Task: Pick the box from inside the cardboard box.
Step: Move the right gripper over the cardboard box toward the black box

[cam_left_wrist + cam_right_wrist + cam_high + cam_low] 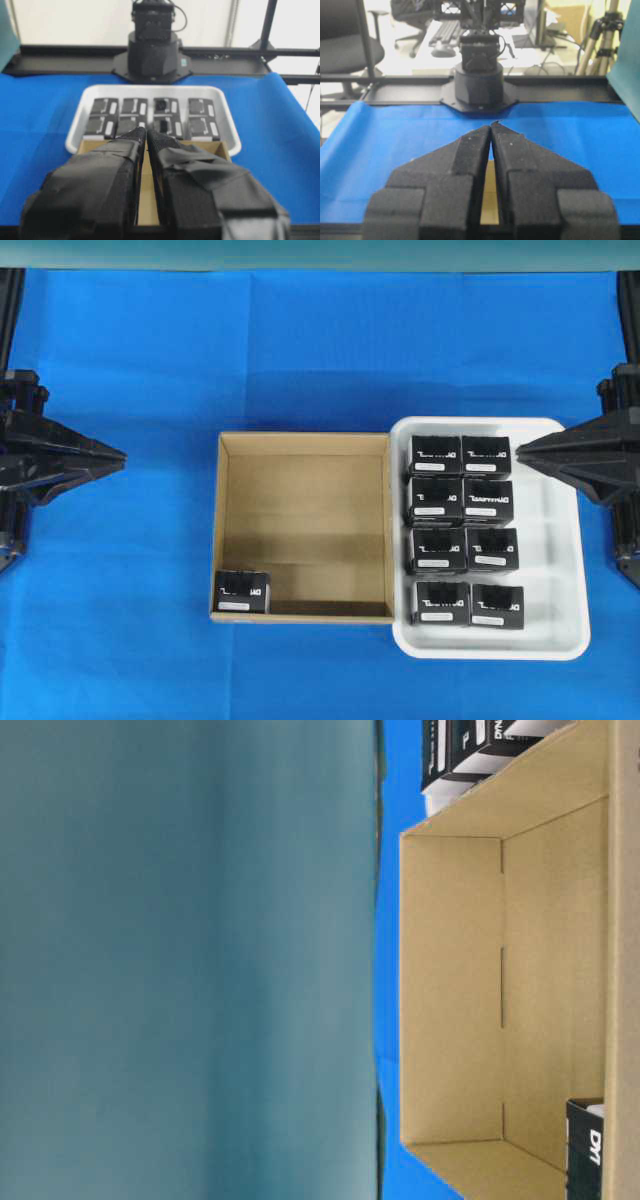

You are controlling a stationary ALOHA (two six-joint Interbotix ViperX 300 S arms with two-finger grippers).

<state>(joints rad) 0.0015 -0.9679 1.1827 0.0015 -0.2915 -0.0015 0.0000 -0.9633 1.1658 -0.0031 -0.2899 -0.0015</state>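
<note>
Sitting alone in the near-left corner of the brown cardboard box [303, 525], one small black box [241, 592] waits on the blue-draped tabletop [120, 640].
Eight matching black boxes, white-lettered with label strips, fill a white plastic tray [560, 540] in two columns of four. Left gripper [118, 453] and right gripper [522, 451] hang at opposite edges, padded fingers slightly open, grasping nothing.

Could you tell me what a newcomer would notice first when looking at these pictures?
Probably the single black box alone in the near-left corner of the otherwise bare cardboard box, mid-table. Right beside it, a white tray holds eight identical black boxes in two columns. The left gripper and right gripper wait slightly open at the edges.
</note>
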